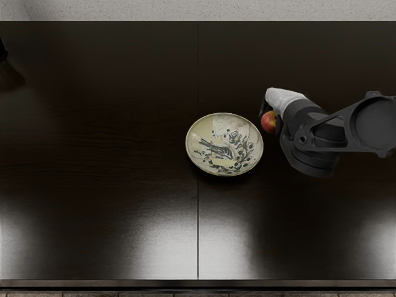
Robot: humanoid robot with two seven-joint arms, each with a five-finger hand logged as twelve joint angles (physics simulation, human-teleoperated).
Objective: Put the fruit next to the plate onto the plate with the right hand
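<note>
A cream plate (pixel 199 137) with a dark bird-and-flower pattern lies in the middle of the dark table. Just off its right rim sits a small red and yellow fruit (pixel 267 122), partly covered. My right hand (pixel 274 111) reaches in from the right edge and is at the fruit, its pale back and dark wrist hiding most of it. From this view I cannot see whether the hand holds the fruit or whether the fruit rests on the table. A dark sliver of the left arm (pixel 2 51) shows at the far left edge.
The dark wooden table (pixel 111 204) has a seam running down its middle and a pale wall strip along the back edge. My bulky right forearm (pixel 346 133) hangs over the table's right side.
</note>
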